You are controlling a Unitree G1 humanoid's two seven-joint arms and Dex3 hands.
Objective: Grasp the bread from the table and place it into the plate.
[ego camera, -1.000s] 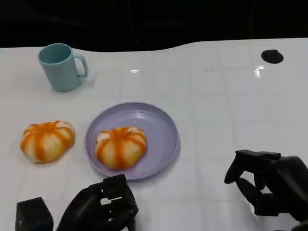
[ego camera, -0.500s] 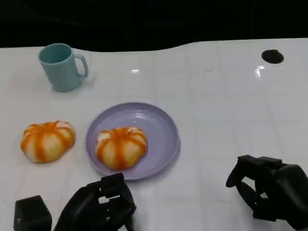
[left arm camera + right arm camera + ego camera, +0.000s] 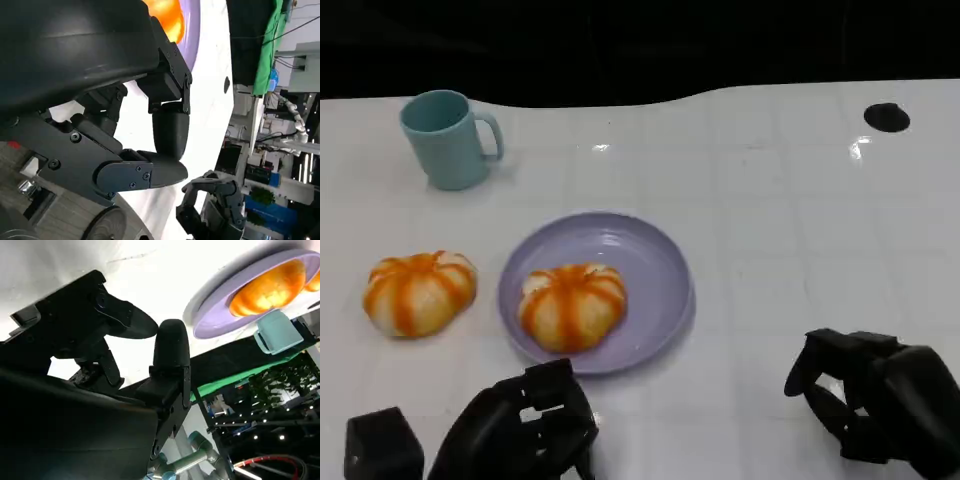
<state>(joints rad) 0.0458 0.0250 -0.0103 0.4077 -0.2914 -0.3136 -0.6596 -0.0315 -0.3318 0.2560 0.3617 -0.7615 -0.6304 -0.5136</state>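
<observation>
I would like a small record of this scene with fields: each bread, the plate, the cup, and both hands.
bread on plate: bun with orange stripes, lying in the plate's near-left part
bread on table: second striped bun, left of the plate, apart from it
plate: purple, at the table's middle
cup: teal mug, upright, far left
left hand: near the edge, below the plate, holds nothing
right hand: lower right, fingers curled, holds nothing

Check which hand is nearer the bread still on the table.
Left. The left hand sits just below and right of that bread; the right hand is far across, beyond the plate.
</observation>
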